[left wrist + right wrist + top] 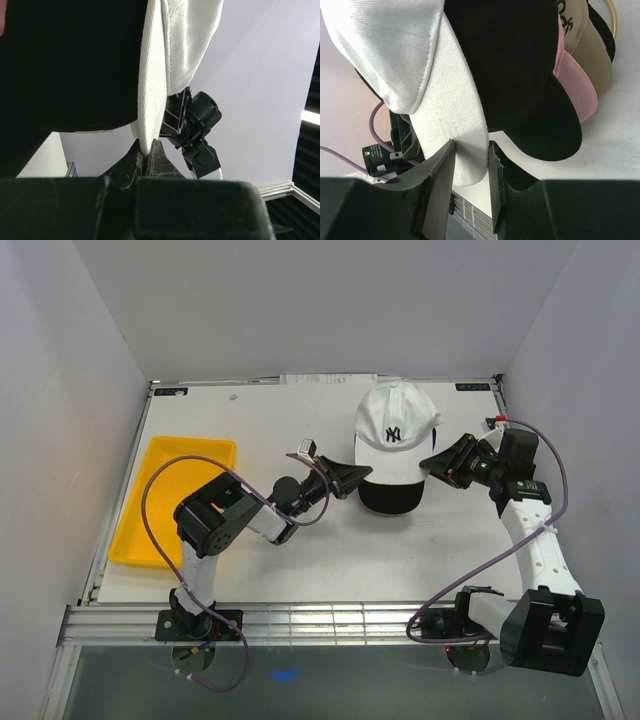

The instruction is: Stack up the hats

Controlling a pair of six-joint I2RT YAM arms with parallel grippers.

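The white cap, marked with a dark logo on its front, is seen right of centre on the far half of the tabletop, on top of a pile of other caps. Its brim is pointed toward the near edge and is gripped on the left side only. The left tool is clamped on the left edge of the brim: in the left wrist view the white edge is pinched tightly between the two fingertips, with no gap seen. The right tool is still closing on the right edge of the brim; in the right wrist view the white fabric fills the space between the fingers and is touched by both. Whether the white cap is resting on the pile or is held just above it cannot be told.

Directly beneath it a black cap is seen, its brim showing past the white one. In the right wrist view the brims of a pink cap and a tan cap are fanned out below the black one, and a further dark edge is seen beyond the tan. A thin gold wire is seen curving behind the pile. A yellow tray lies at the left side of the tabletop, well apart from the caps.
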